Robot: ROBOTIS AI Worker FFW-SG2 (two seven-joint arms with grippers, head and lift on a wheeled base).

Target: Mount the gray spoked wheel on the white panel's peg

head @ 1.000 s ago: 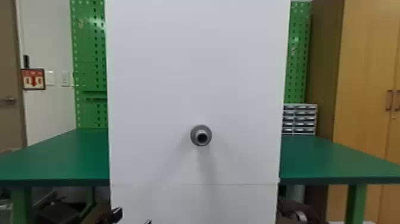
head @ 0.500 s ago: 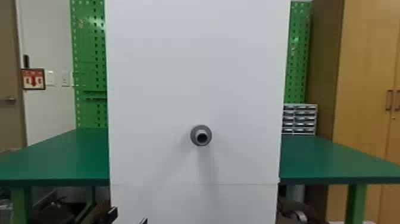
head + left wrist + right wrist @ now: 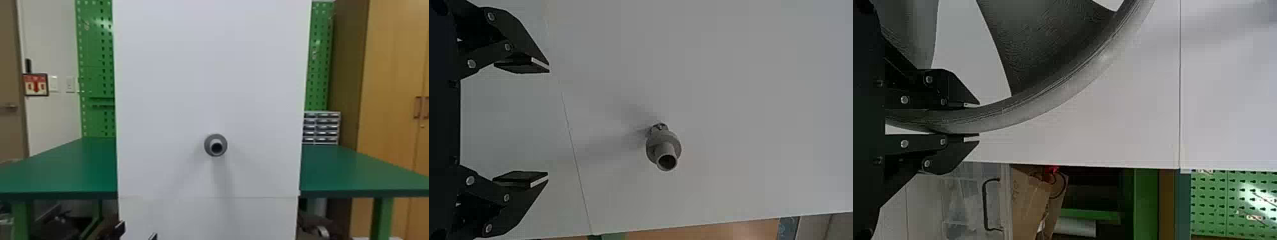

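Pinching the gray spoked wheel [image 3: 1045, 45] by its rim [image 3: 1018, 110] in the jaws of the right gripper [image 3: 978, 123], before the white panel [image 3: 1103, 130]. Holding nothing in the spread jaws of the left gripper [image 3: 548, 122]. Probably light, stiff, slightly slick; best taken by the rim. Beyond: cardboard [image 3: 1028, 200] beside a clear bin [image 3: 1006, 190], with contents too murky to name.

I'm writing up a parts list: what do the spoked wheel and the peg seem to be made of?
Wheel: probably matte gray 3D-printed plastic, judging by fine layer-like lines.
Peg: smooth gray, likely plastic pipe given its hollow end, though painted metal is possible.
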